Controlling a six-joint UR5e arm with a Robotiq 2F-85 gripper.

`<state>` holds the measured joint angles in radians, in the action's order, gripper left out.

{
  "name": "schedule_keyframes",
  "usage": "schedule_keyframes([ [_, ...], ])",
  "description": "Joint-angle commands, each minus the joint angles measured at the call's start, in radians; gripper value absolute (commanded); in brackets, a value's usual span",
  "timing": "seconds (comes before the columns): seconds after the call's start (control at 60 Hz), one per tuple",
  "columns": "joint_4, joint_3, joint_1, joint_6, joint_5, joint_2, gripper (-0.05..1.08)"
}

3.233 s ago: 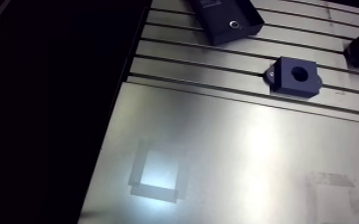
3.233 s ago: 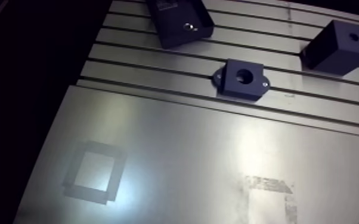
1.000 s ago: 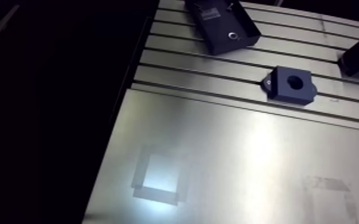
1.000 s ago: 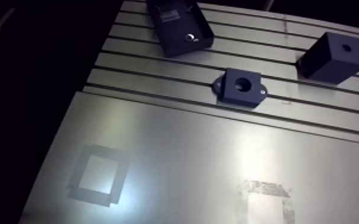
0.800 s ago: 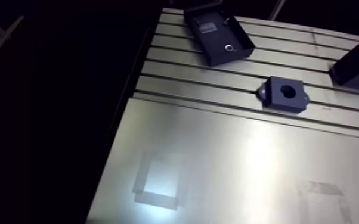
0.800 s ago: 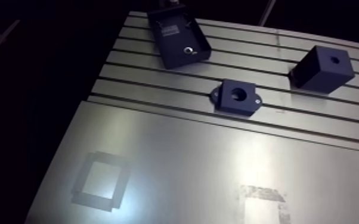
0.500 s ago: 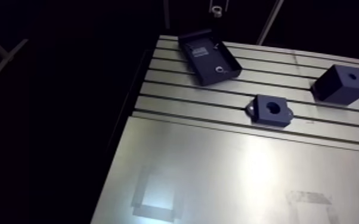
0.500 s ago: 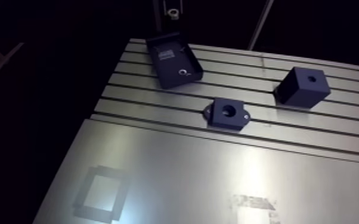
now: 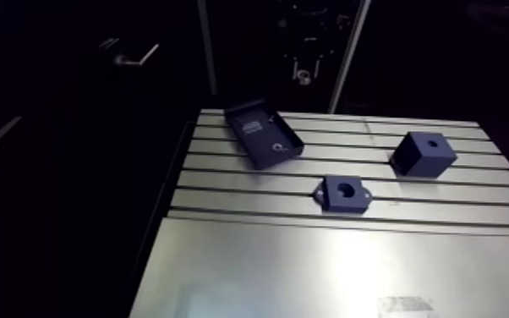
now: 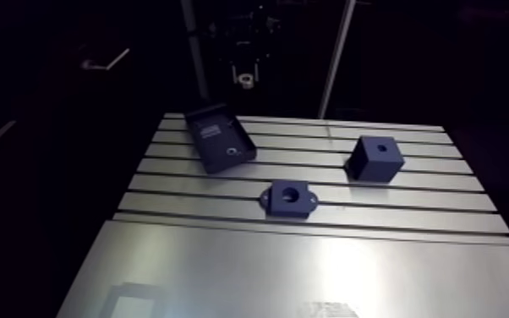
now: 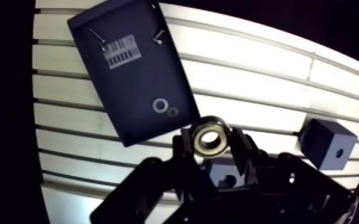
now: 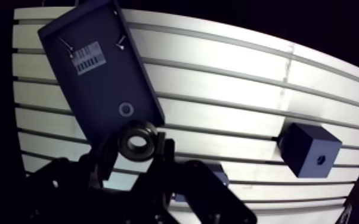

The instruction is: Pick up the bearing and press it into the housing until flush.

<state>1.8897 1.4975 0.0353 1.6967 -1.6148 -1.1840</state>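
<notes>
The gripper's (image 11: 210, 140) two fingers pinch the steel bearing (image 11: 210, 136) by its outer ring, above the slotted table (image 9: 309, 271). The dark flanged housing (image 9: 343, 193) sits beneath the fingers, bore open. A shallow tray (image 9: 254, 128) and a holed cube (image 9: 424, 154) flank the housing.

The slotted table (image 9: 224, 180) carries a dark tray (image 9: 264, 144), a bored housing (image 9: 343, 193) and a cube (image 9: 424, 155).

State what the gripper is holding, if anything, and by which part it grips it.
The gripper holds the bearing. Its two fingers press on opposite sides of the outer ring, leaving the bore open toward the wrist view.
</notes>
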Motion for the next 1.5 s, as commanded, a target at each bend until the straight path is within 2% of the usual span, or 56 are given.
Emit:
schedule_keyframes([
  [0.017,0.072,0.224,-0.107,0.005,-0.003,-0.157,0.59],
  [0.45,0.096,0.327,-0.117,0.005,0.0,-0.157,0.59],
  [0.633,0.16,0.374,-0.131,0.014,-0.001,-0.157,0.59],
  [1.0,0.189,0.42,-0.171,0.018,0.002,-0.157,0.59],
  [1.5,0.255,0.491,-0.192,0.08,0.002,-0.153,0.59],
])
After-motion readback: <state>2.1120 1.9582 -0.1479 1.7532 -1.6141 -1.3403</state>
